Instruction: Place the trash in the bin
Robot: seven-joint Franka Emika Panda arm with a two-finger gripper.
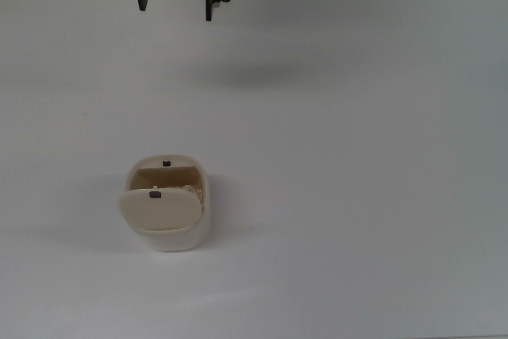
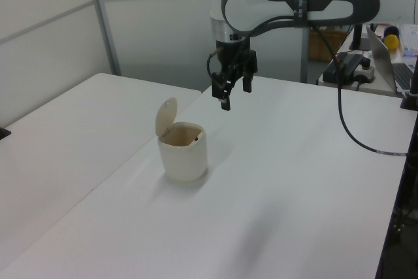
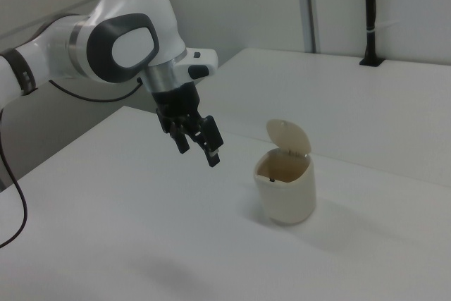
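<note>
The black two-finger gripper [image 1: 175, 1] hangs in the air with its fingers spread wide apart and nothing between them. Well below it and toward the near side of the table sits the small cream rounded plastic bin [image 2: 183, 153] with its round flap lid [image 3: 287, 136] tipped up. In the top view a lumpy pale bit shows inside the bin mouth, which may be the crumpled white paper trash [image 1: 190, 190], though it is hard to be sure. If so, the job looks done, and the best thing now is for the hand to stay high and keep away from the raised lid so it does not knock the bin. The flat white table [image 1: 357, 156] is bare all around the hand, with lots of room on every side. The far table edge is close behind the hand in the top view
</note>
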